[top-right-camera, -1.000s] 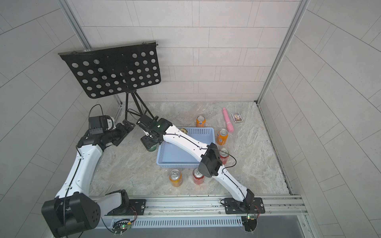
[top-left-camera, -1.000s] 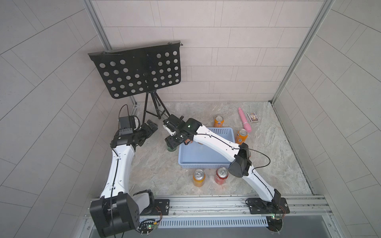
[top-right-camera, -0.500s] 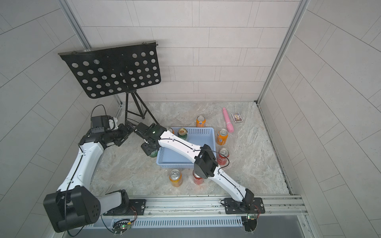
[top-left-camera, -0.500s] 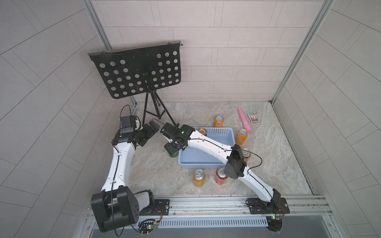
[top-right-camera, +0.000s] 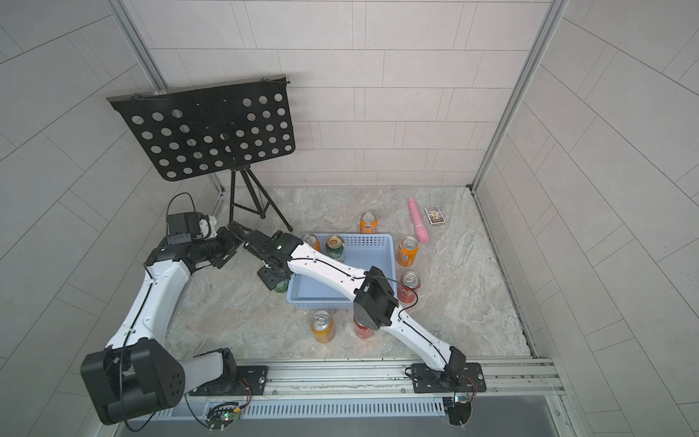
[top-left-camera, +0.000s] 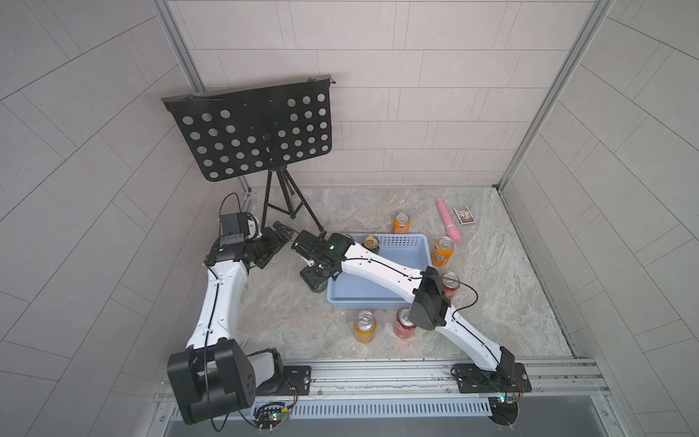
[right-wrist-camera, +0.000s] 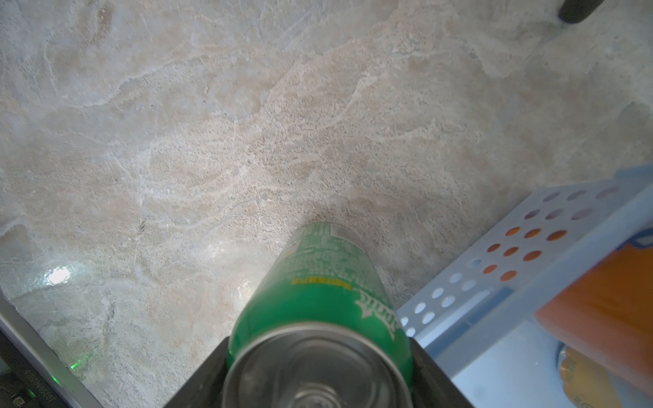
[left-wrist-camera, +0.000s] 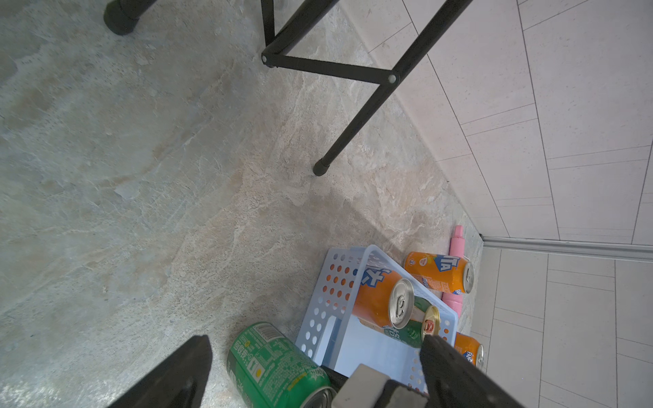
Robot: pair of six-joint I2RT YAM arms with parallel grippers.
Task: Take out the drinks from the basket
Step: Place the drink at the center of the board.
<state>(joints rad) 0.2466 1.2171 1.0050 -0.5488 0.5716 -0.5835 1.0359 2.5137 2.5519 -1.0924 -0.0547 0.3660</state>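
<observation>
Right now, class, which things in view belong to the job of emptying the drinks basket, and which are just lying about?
Job: basket; green can, held in the right gripper just outside it; orange can and dark green can, inside it; orange cans and red cans, standing outside.
Lying about: music stand; pink tube; small box.

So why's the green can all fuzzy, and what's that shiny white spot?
Right wrist view: the bright green soda can sits almost against the lens, so its silver top is out of focus; the white spot is light glaring off the polished stone surface. Left wrist view: that can looks sharp.
</observation>
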